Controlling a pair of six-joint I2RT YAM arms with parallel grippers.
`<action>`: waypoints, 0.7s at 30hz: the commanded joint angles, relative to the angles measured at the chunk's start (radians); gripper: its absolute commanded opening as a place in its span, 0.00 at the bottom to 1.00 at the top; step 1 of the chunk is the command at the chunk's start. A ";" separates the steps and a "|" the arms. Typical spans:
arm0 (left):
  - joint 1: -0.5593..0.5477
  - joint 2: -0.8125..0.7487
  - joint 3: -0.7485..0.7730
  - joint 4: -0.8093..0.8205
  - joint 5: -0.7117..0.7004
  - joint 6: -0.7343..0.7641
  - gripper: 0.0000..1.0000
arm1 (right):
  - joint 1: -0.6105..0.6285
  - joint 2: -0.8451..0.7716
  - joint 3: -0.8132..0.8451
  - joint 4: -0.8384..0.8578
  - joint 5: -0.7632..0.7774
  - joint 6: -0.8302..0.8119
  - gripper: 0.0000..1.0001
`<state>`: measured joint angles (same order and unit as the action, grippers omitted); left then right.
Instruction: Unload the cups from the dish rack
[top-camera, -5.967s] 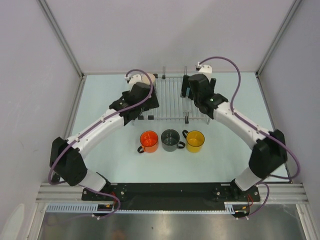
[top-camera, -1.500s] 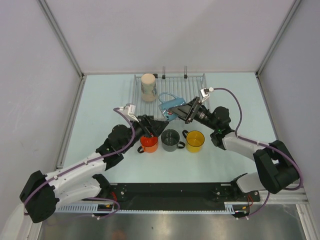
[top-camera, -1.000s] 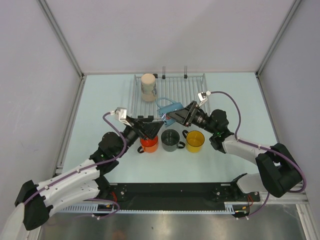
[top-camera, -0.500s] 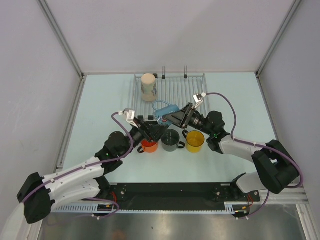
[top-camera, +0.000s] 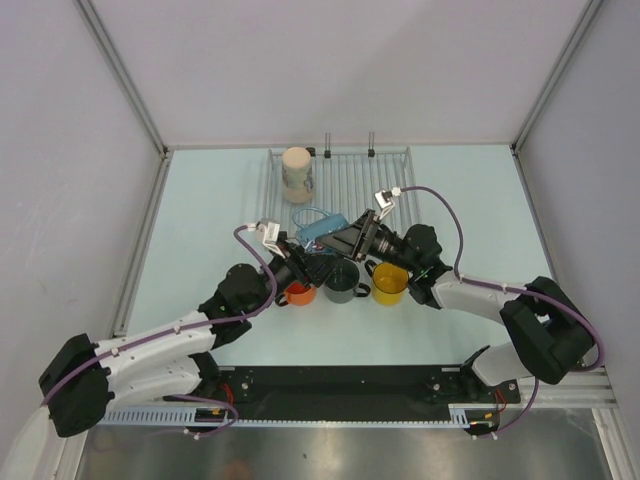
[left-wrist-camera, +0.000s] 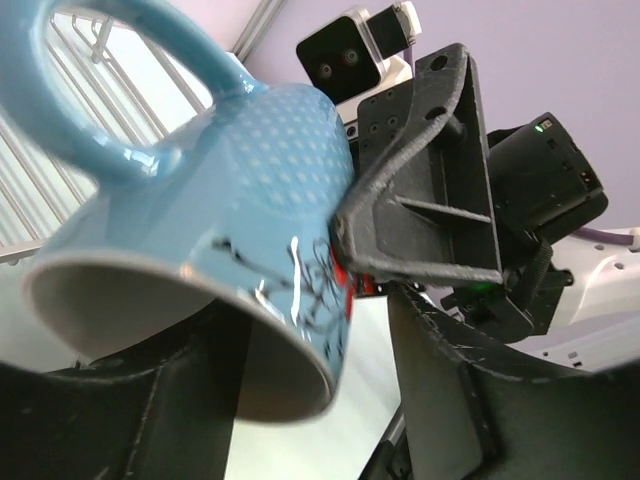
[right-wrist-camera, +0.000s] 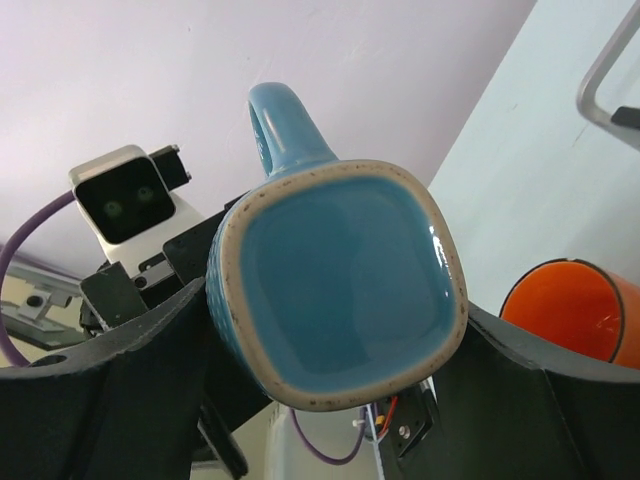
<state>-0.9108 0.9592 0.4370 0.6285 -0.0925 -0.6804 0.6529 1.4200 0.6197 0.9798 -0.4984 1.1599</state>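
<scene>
The light blue cup (top-camera: 316, 229) hangs tilted in the air above the row of cups, between my two grippers. My right gripper (top-camera: 338, 240) is shut on its sides; in the right wrist view its base (right-wrist-camera: 340, 280) faces the camera between the fingers (right-wrist-camera: 120, 400). My left gripper (top-camera: 306, 258) is open around the cup's mouth (left-wrist-camera: 180, 330), with a gap at its right finger (left-wrist-camera: 450, 390). The orange (top-camera: 297, 293), dark grey (top-camera: 340, 282) and yellow (top-camera: 390, 283) cups stand on the table. The cream cup (top-camera: 297, 172) stands on the dish rack (top-camera: 365, 185).
The rack lies at the back centre, with two upright prongs (top-camera: 349, 140) on its far edge. Grey walls close in the left, right and back. The orange cup (right-wrist-camera: 565, 310) shows below the right gripper, and rack bars (left-wrist-camera: 130, 80) show behind the blue cup.
The right gripper has carried the blue cup off the rack, forward and to the left. The left arm has drawn back from the rack, and its gripper has risen and come around the cup's mouth.
</scene>
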 joint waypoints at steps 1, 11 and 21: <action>-0.010 0.013 0.005 0.065 0.016 0.002 0.55 | 0.039 -0.004 0.061 0.137 0.012 0.014 0.00; -0.010 0.013 0.028 0.010 -0.007 0.007 0.00 | 0.048 -0.024 0.058 0.123 0.014 0.000 0.00; -0.010 -0.007 0.069 -0.098 -0.019 0.022 0.00 | 0.007 -0.067 0.078 0.017 0.009 -0.022 0.51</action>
<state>-0.9127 0.9718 0.4622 0.6327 -0.1013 -0.6384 0.6807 1.4204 0.6266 0.9554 -0.4828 1.2564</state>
